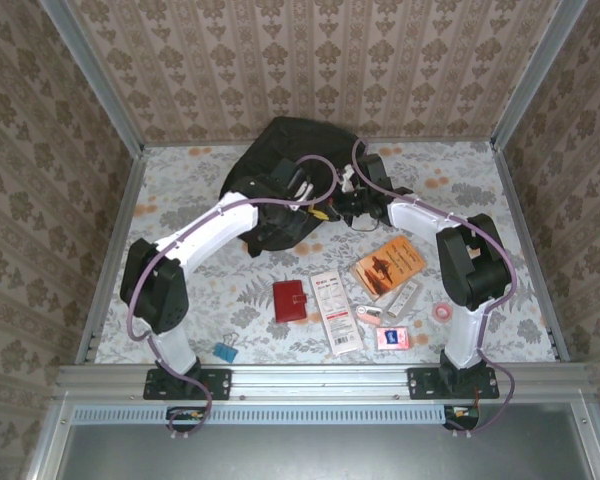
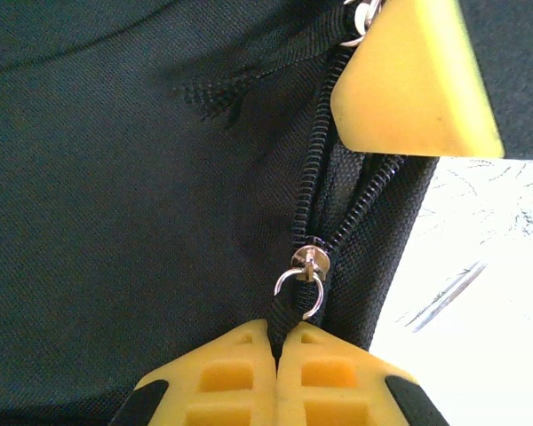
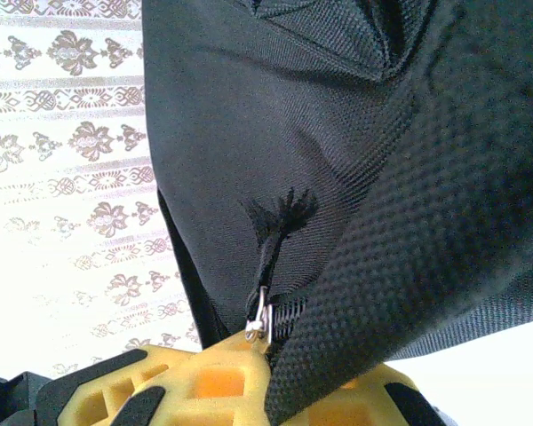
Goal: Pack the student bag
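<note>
**Both grippers clamped at the bag's zipper**

You had the student bag lying at the far middle of the table, close to the back wall, with both arms stretched out to its near side.

In the left wrist view, your left gripper was clenched tight, its yellow fingers pressed together on the black pull strap. That strap ran up through a metal ring to a zipper slider. Above the slider the two rows of teeth stood apart. One yellow finger of your right gripper showed at the upper right of that view, touching the bag fabric.

In the right wrist view, your right gripper was likewise closed, against the student bag. A metal tab ran down between its fingers, a frayed black cord rose from that tab, and a padded edge of the bag lay across the fingers.

On the near half of the table lay a red wallet, a white packet, an orange booklet, a pink item, a tape roll and a blue clip, all well apart from the bag.
</note>
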